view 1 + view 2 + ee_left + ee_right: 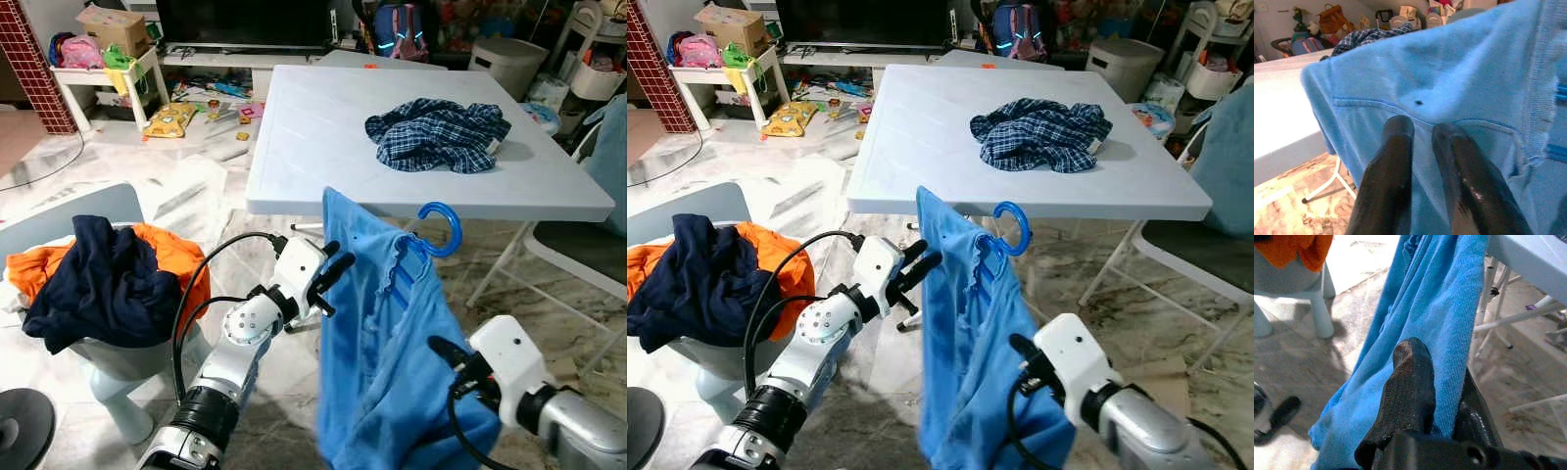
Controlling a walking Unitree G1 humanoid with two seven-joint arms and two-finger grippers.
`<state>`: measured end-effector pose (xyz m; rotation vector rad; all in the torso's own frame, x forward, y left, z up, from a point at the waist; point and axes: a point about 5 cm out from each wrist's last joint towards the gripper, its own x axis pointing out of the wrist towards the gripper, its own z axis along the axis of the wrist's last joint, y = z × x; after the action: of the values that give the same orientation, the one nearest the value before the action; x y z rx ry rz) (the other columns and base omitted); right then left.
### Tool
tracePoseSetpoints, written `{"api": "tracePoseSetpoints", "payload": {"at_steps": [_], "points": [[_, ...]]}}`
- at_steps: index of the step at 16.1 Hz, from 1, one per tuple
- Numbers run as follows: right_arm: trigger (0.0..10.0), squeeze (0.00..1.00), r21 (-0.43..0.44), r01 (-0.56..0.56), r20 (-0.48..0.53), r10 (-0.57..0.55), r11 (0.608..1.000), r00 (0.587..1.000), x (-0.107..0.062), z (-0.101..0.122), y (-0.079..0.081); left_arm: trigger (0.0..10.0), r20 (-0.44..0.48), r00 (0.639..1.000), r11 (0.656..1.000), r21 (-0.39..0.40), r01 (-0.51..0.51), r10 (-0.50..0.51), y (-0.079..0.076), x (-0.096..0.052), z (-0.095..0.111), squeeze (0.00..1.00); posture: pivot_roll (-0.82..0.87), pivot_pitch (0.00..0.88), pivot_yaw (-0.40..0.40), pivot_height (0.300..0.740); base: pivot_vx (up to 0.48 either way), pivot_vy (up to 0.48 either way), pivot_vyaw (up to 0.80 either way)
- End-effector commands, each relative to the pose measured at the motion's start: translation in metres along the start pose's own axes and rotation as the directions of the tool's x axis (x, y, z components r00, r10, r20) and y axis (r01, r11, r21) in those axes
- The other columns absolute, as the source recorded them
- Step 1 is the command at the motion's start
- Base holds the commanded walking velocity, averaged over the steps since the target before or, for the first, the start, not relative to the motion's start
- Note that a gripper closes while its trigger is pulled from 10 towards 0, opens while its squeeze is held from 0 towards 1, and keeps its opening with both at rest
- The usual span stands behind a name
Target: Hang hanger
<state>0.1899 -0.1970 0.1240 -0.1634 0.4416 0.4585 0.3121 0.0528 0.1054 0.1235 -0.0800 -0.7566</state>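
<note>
So: 1 blue shirt [392, 362] on 1 hanger [439, 227] — right claw [1442, 382] pinching shirt, left claw [1422, 134] narrow.

- The blue hanger [440, 231] has a round hook. It pokes up in front of the table's near edge.
- A blue shirt [387, 362] hangs on it.

One hanger [438, 231]; two grippers [329, 277]

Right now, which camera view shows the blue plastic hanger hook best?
The left eye view: the blue plastic hanger hook curls clear above the light blue garment, against the white table's edge. The right eye view shows it equally whole. The wrist views show mostly cloth.
</note>
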Motion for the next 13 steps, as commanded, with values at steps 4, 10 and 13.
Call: {"api": "tracePoseSetpoints", "payload": {"at_steps": [4,10,13], "points": [[10.0,0.0,-0.046,0.033,0.007,-0.033,0.998,0.999,-0.01,0.003,-0.014,0.0,0.001,1.0,1.0,0.015,-0.003,0.003,0.003,0.002,0.002,0.0,-0.04,0.0,-0.042,0.74,0.0,0.0,0.0],[10.0,0.0,-0.031,0.001,0.031,0.0,1.0,1.0,0.004,0.004,0.001,10.0,0.074,0.97,0.969,-0.069,0.236,-0.231,-0.034,0.007,0.014,1.0,-0.04,0.0,-0.045,0.74,0.0,0.0,0.0],[10.0,0.0,-0.023,-0.029,0.043,0.03,0.999,0.999,0.007,0.007,0.008,10.0,0.049,0.962,0.963,-0.024,0.268,-0.267,-0.042,0.003,0.008,1.0,-0.04,0.0,-0.049,0.74,0.0,0.0,0.0]]}}
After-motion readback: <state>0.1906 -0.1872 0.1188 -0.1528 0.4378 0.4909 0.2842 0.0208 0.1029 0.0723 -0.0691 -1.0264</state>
